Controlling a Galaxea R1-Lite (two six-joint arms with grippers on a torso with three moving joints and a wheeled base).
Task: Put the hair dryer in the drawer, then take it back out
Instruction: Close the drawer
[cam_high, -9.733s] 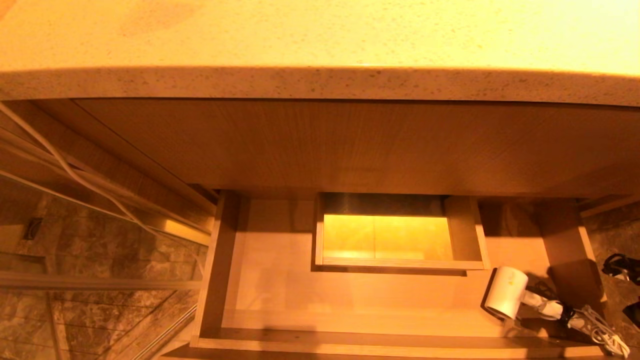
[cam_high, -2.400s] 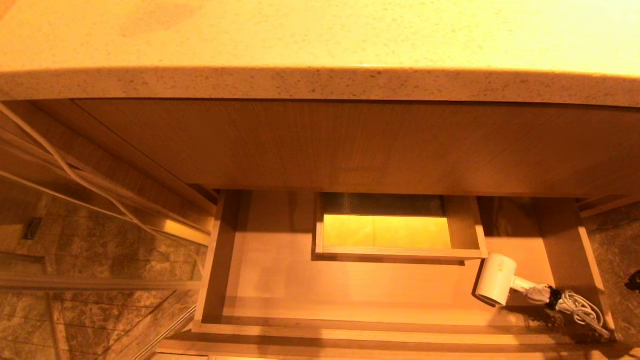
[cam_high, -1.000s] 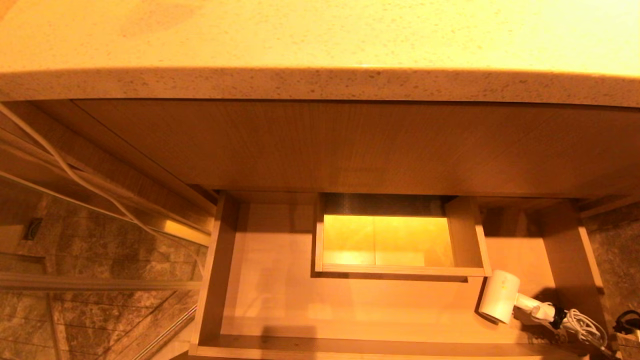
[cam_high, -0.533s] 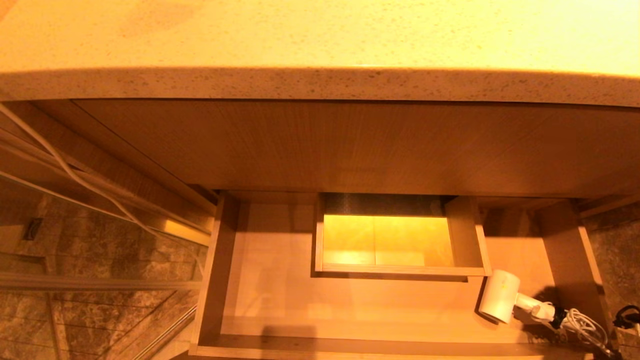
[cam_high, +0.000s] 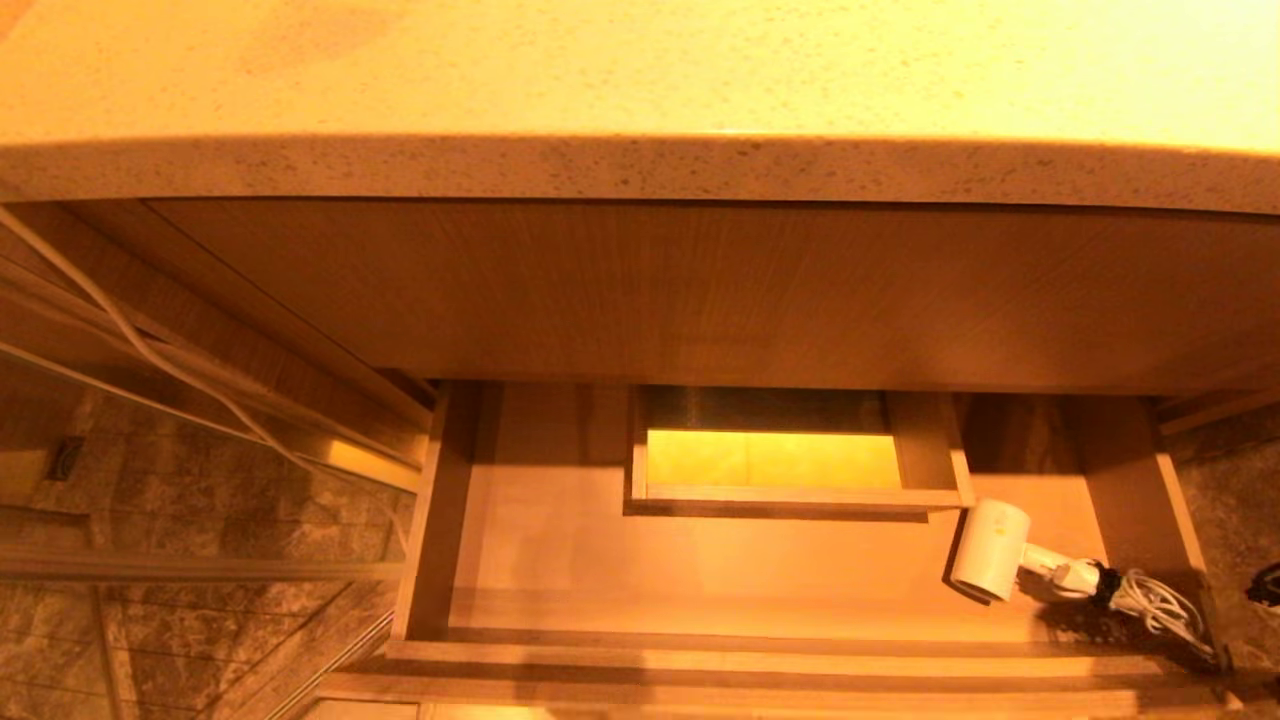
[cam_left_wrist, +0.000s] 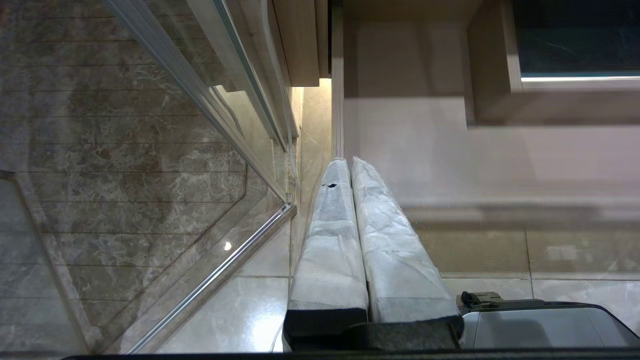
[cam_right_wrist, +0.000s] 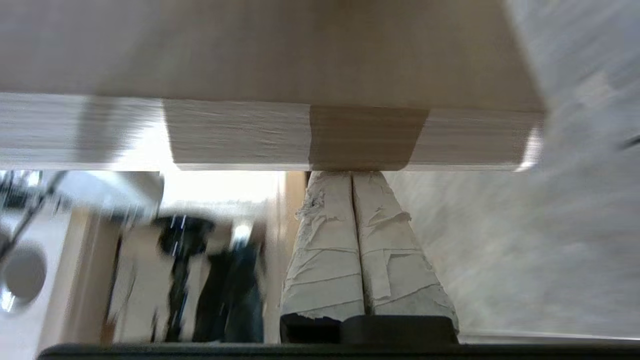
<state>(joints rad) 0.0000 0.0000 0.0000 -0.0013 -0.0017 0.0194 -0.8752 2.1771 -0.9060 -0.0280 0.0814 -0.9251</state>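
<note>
Right wrist view: right gripper (cam_right_wrist: 352, 175) fingers pressed together, empty, tips against drawer (cam_right_wrist: 350, 135) front edge. Hair dryer (cam_high: 990, 550) lying inside drawer, right side. Left gripper (cam_left_wrist: 348, 162) closed, empty, parked above floor.

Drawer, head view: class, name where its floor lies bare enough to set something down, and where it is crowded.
Bare: the drawer floor from its left wall to the boxed cutout, and the strip between that cutout and the front rail. Crowded: the right front corner, where the hair dryer lies with its coiled cord against the right wall.
</note>
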